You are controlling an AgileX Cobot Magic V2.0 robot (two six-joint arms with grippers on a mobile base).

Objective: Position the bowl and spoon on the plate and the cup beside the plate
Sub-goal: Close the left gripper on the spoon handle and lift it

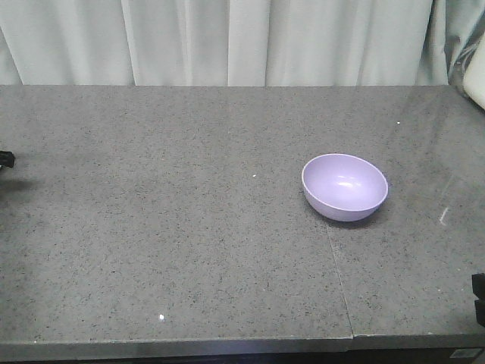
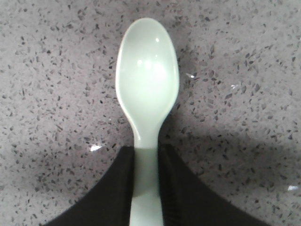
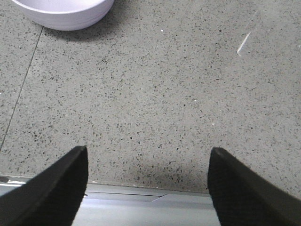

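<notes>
- Where the left wrist camera looks down, the left gripper (image 2: 146, 162) pinches the handle of the spoon (image 2: 147, 80) between its two black fingers, one pressed to each side.
- The spoon's oval scoop faces up and points to 12 o'clock, away from the gripper, over the grey speckled table (image 1: 151, 227). I cannot tell whether it touches the stone.
- The right gripper (image 3: 148, 179) hangs over the table's near edge with its fingers spread wide, holding nothing.
- The bowl (image 1: 345, 186) stands upright on the table, toward 3 o'clock from the table's middle in the front view. It is at 11 o'clock from the right gripper in that wrist view, well apart from it.
- A thin seam (image 1: 341, 280) in the tabletop runs from just below the bowl toward 6 o'clock.
- A pale curtain (image 1: 227, 38) hangs behind the table at 12 o'clock.
</notes>
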